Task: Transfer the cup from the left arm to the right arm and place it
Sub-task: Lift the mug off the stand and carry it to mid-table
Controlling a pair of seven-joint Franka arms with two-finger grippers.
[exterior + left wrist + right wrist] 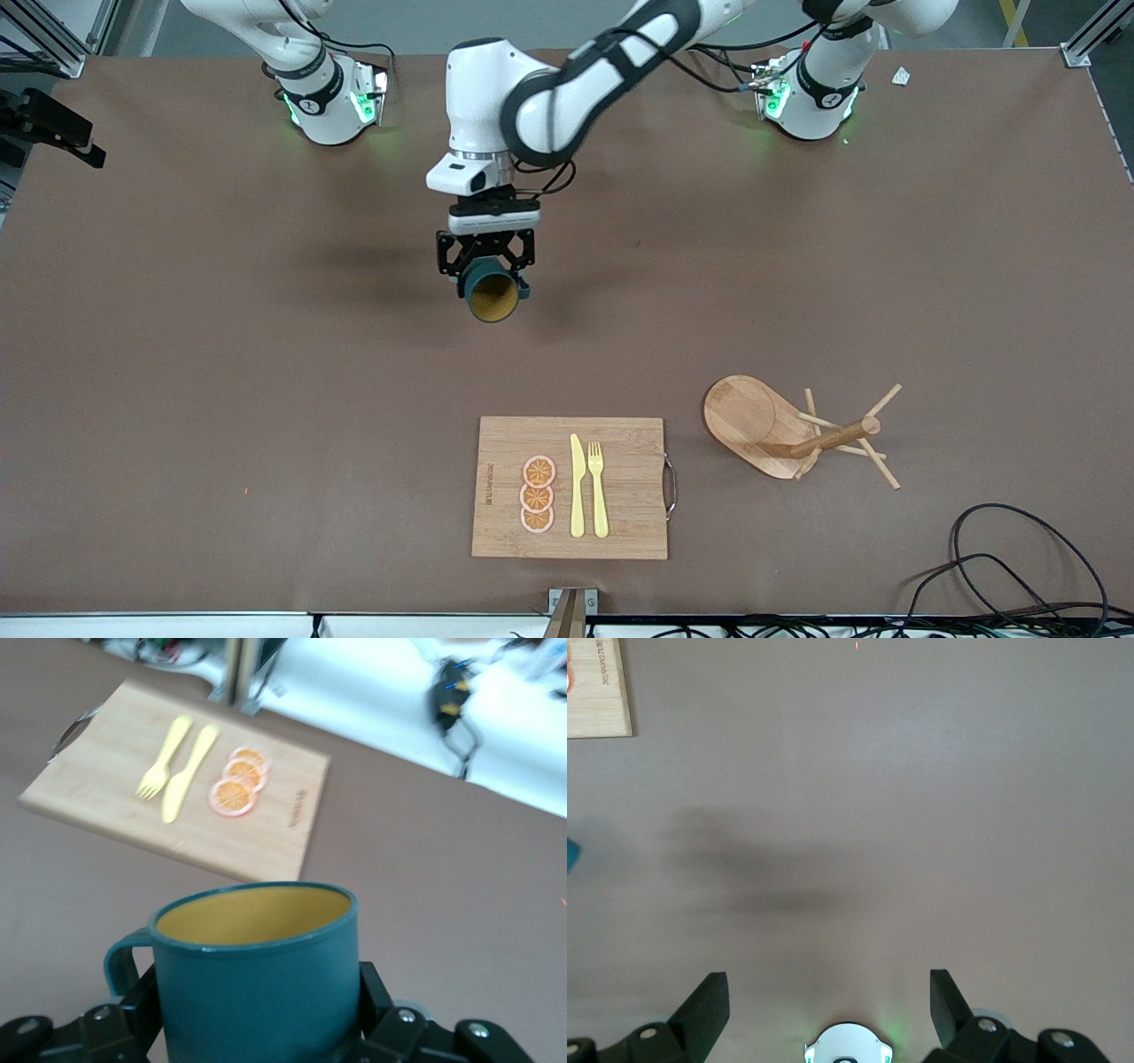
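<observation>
My left gripper (485, 255) is shut on the cup (493, 298), a dark teal mug with a yellowish-brown inside. It holds the cup in the air over the bare middle of the table, mouth tipped toward the front camera. In the left wrist view the cup (261, 979) fills the foreground between the black fingers (376, 997), with its loop handle (120, 957) sticking out to one side. My right gripper (830, 1001) is open and empty, high over bare table near its own base. It is partly in the front view, at the left edge. A teal sliver of the cup (570, 855) shows at the edge of the right wrist view.
A wooden cutting board (629, 523) with a metal handle lies near the table's front edge. It carries three orange slices (537, 494), a yellow knife (577, 487) and a yellow fork (598, 487). A wooden mug tree (780, 425) lies tipped over beside it. Black cables (1001, 558) lie at the front corner.
</observation>
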